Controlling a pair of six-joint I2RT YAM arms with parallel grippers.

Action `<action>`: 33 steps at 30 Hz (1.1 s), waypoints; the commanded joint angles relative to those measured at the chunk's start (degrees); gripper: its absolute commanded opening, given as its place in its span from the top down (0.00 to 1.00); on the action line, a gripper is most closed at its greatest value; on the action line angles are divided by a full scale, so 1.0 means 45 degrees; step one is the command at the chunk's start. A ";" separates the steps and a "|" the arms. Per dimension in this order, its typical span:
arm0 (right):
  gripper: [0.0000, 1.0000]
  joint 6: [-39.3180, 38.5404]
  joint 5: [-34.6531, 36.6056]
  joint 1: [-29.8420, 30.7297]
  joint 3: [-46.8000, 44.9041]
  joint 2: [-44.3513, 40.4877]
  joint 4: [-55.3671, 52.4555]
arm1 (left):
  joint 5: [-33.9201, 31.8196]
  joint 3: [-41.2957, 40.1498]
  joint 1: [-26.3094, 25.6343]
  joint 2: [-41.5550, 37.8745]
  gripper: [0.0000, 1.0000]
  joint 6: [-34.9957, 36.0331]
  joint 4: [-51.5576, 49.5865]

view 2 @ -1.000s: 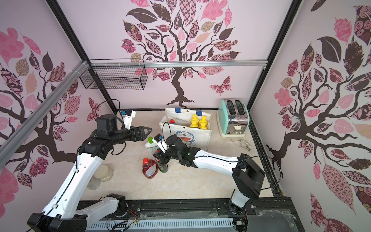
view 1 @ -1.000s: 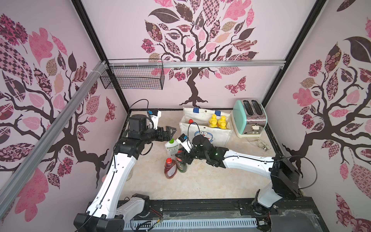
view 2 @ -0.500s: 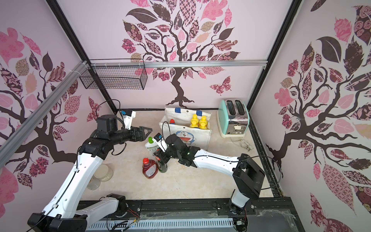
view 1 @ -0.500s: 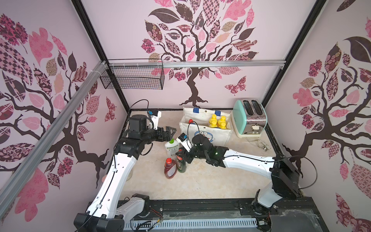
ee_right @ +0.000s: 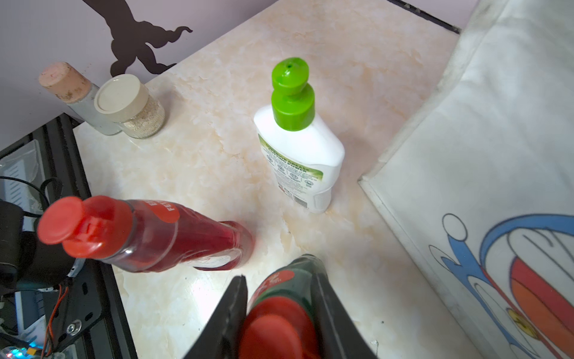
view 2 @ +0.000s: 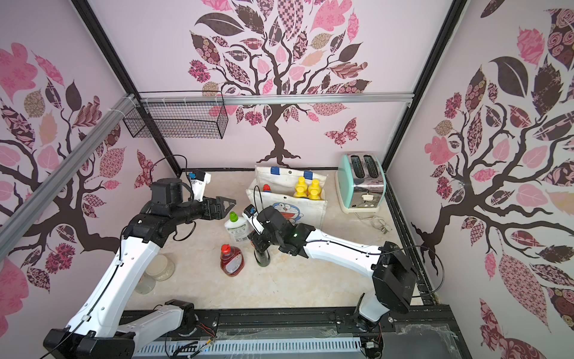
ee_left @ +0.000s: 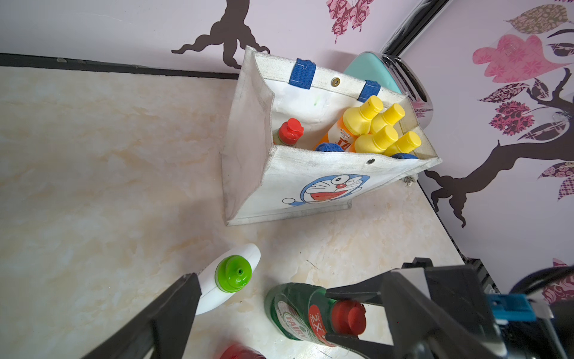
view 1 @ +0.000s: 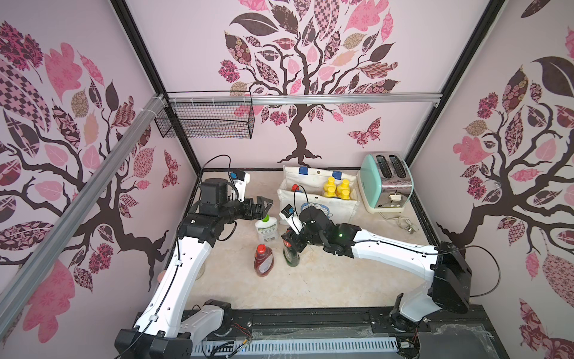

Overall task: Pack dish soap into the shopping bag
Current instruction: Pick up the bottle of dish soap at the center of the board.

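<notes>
Dish soap status: five bottles are sitting inside the shopping bag (view 1: 341, 207), and three are out on the counter (view 1: 326, 279). The bag is standing upright and open at the far middle of the counter. Inside it, four yellow bottles (ee_left: 376, 140) with yellow caps are crowding the right end. One red-capped bottle (ee_left: 290, 132) is standing alone at the left end.

Out on the counter, a white bottle (view 1: 266, 229) with a green cap is standing upright just beside the bag's near left corner. A red bottle (view 1: 263, 260) is standing nearer than that. A dark green bottle (view 1: 291, 256) is being held upright just to its right, apart from it.

The right arm (view 1: 388, 248) is reaching in low from the near right. The right jaws are clamping the dark green bottle at its top, one finger (ee_right: 230, 320) pressing on each side by the red cap. Cannot tell whether the bottle's base is resting on the counter.

The left arm (view 1: 186, 264) is reaching in from the near left. The left jaws are hanging wide apart above the white bottle, gripping nothing.

A mint toaster (view 1: 386, 181) is sitting just right of the bag. Two jars (ee_right: 130, 108) are standing close together at the near left of the counter.
</notes>
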 commanded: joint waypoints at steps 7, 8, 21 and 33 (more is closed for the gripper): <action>1.00 -0.0260 0.1102 0.0011 0.2866 -0.0366 -0.1856 | 0.0276 -0.0050 0.0032 -0.0055 0.03 0.0225 0.0122; 1.00 -0.0297 0.1135 0.0011 0.3129 -0.0308 -0.2100 | 0.0285 -0.0038 0.0029 -0.0055 0.03 0.0245 0.0109; 1.00 -0.0270 0.1729 -0.0367 0.6320 0.0282 -0.4402 | 0.0460 0.0184 0.0043 0.0089 0.03 0.0247 0.0140; 1.00 -0.0729 0.1640 -0.1593 1.1320 0.1921 -0.6377 | 0.0573 0.0337 0.0041 0.0217 0.03 0.0203 0.0182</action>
